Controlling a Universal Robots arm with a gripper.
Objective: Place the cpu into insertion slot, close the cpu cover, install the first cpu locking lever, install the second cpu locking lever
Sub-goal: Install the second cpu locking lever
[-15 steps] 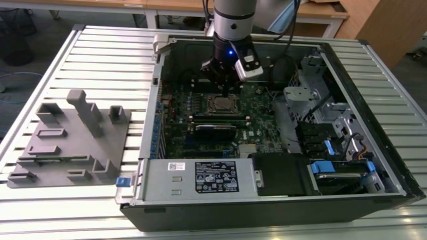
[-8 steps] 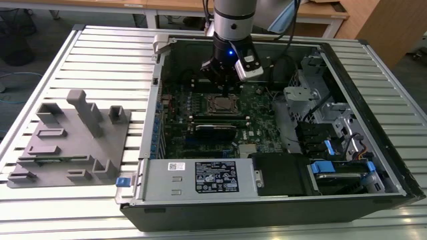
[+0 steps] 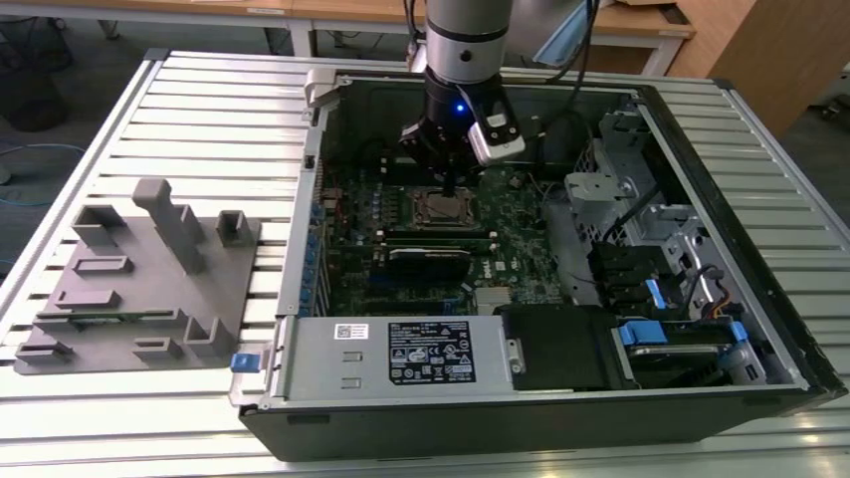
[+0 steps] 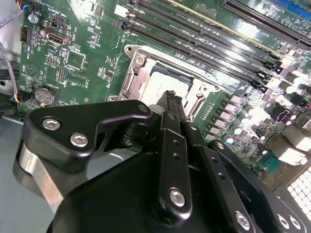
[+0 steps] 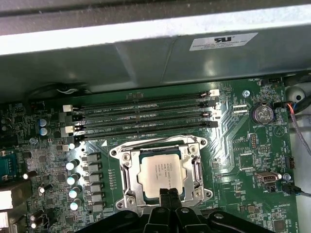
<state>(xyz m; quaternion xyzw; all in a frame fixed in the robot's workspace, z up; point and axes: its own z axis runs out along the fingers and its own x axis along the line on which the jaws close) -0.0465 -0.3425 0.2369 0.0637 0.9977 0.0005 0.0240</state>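
Cpu (image 5: 159,175) seated in insertion slot (image 5: 127,167), cpu cover (image 5: 197,166) down. Gripper (image 5: 169,195) fingers together, empty, at near edge. You're on lever step; needs precise hook.

Non-task items

A grey fixture block (image 3: 139,274) lay on the slatted table (image 3: 199,90); memory slots (image 5: 146,114) and coin battery (image 5: 263,114) occupied the board.

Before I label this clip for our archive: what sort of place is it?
Probably a robotics lab or workshop bench. An open computer case lies on a slatted metal table, a grey fixture block sits beside it, and wooden desks stand behind.
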